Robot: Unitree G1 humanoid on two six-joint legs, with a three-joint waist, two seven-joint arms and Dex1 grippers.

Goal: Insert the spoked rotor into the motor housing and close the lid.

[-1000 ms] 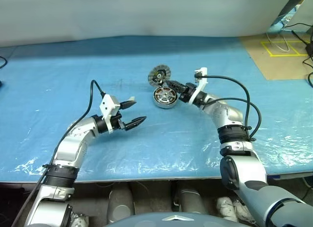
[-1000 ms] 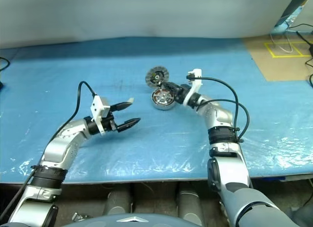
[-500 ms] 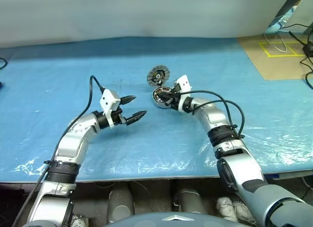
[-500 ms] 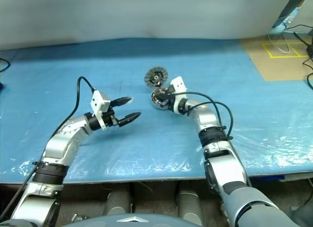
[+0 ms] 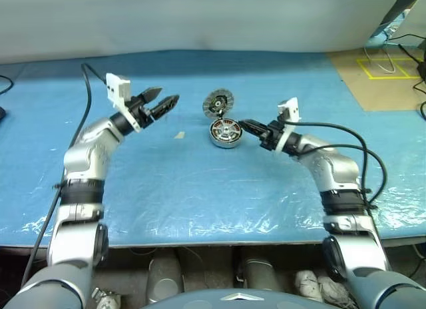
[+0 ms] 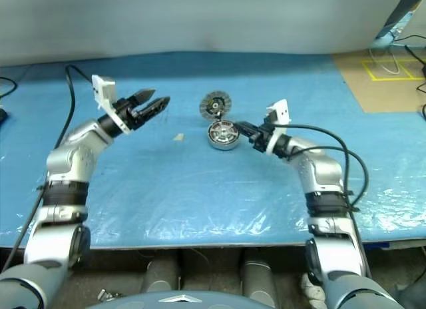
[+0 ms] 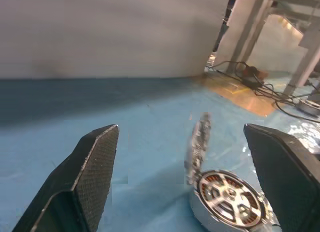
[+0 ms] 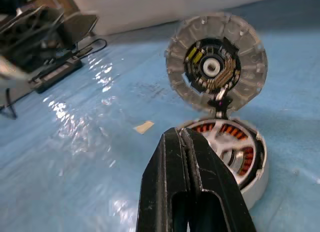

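Where the blue plastic sheet (image 5: 200, 189) covers the tabletop, both arms reach in from the near edge. Right pincer (image 5: 243, 125): black fingers pressed together, holding nothing, tip just beside the motor housing (image 5: 225, 133) on its right side; touching or not, cannot tell. Left pincer (image 5: 160, 102): fingers spread, nothing between them, raised above the sheet, well to the left of the housing.

Small tan scrap (image 5: 179, 134) lies on the sheet between the left pincer and the housing.

Motor housing sits near the middle of the sheet, open side up, copper-orange windings showing. Spoked rotor (image 8: 226, 144) sits inside the housing, silver spokes over the windings.

Lid (image 5: 218, 103) stands up on edge at the housing's far rim, its dark inner face toward the robot, ribbed grey edge around it. Right wrist view shows its bottom joined to the housing rim.

Beyond: brown surface level with the sheet, with yellow tape lines (image 5: 383, 66) at far right, cables (image 5: 407, 36) there.
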